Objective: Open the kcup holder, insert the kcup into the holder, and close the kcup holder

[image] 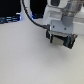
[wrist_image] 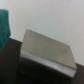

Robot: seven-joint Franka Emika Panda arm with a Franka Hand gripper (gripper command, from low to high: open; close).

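The wrist view is filled by a dark boxy unit with a dull, shiny top, which I take for the kcup holder [wrist_image: 47, 50]; its drawer fronts and handles are too blurred to make out. In the exterior view the arm comes down from the upper right and my gripper [image: 60, 40] ends in a dark blurred mass just above the white table. There I cannot separate the fingers from the holder, or tell how the jaws stand. No fingers show in the wrist view. The kcup is out of view.
A teal object [wrist_image: 5, 25] sits beside the box at the edge of the wrist view. The white table [image: 25, 57] spreads across the exterior view's left and front. Dark items [image: 9, 20] and a black cable [image: 29, 14] lie at the back.
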